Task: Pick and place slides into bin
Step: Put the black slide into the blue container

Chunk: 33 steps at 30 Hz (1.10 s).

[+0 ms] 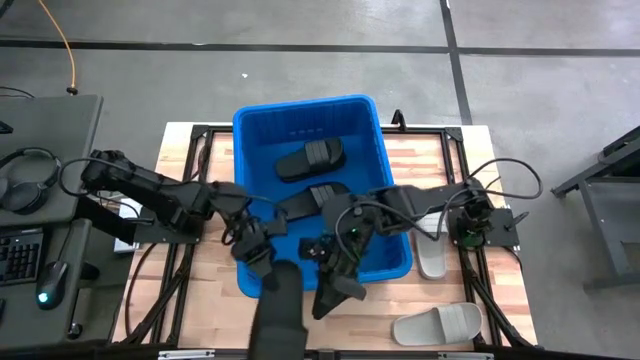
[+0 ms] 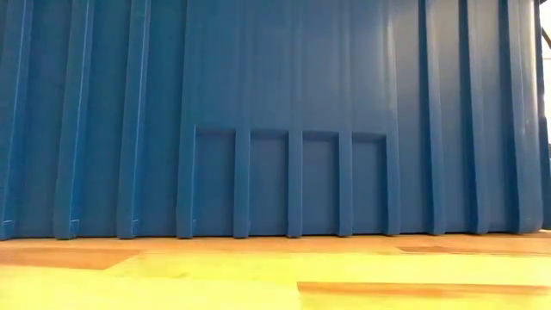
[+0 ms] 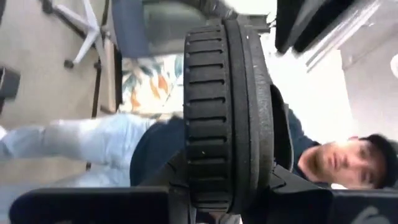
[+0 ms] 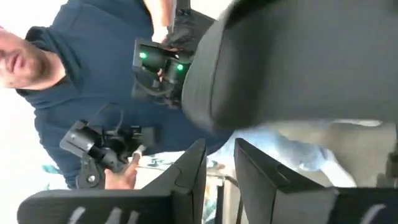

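The blue bin stands mid-table and fills the low view. Two black slides lie on its floor. My left gripper is at the bin's near left corner, shut on a third black slide, which shows in the left wrist view. My right gripper is over the bin's near wall, just right of that slide. It is narrowly open and empty in the right wrist view, where the slide shows beyond the fingers. Two light grey slides lie on the table's right side. My left gripper pinches one end of the black slide between its two fingers. The fingers lie about level and point toward the table's near edge. The slide sticks out beyond them along the same line, about flat, with its ribbed sole facing down. It is lifted clear of table and bin.
A person stands beyond the table's near edge and also shows in the left wrist view. A side desk with headphones and a keyboard stands to the left. Bare wood lies on either side of the bin.
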Each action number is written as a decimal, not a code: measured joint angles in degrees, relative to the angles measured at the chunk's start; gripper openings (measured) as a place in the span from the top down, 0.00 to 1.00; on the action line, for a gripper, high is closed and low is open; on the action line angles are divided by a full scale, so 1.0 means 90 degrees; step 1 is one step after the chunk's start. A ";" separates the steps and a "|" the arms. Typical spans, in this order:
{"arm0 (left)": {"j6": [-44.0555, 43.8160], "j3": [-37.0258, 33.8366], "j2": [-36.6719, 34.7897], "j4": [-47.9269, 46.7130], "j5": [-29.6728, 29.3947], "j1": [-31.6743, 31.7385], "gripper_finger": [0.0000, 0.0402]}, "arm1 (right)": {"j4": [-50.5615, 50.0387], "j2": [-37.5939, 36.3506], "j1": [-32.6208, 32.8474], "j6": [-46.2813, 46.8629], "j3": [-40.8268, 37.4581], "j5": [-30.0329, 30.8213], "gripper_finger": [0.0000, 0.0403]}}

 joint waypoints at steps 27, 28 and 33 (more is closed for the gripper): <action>0.2482 -0.0009 -0.1684 -0.3510 -0.3772 0.0708 0.85 | -0.5497 -0.0835 -0.0602 -0.0181 0.0007 0.5601 0.78; 0.2456 -0.0009 -0.1749 -0.3537 -0.4090 0.0740 0.85 | -0.5709 -0.0827 -0.0600 -0.0213 0.0001 0.5655 0.78; 0.2130 -0.0006 -0.1930 -0.3742 -0.5356 0.0933 0.85 | -0.5568 -0.0834 -0.0521 -0.0833 -0.0139 0.5817 0.78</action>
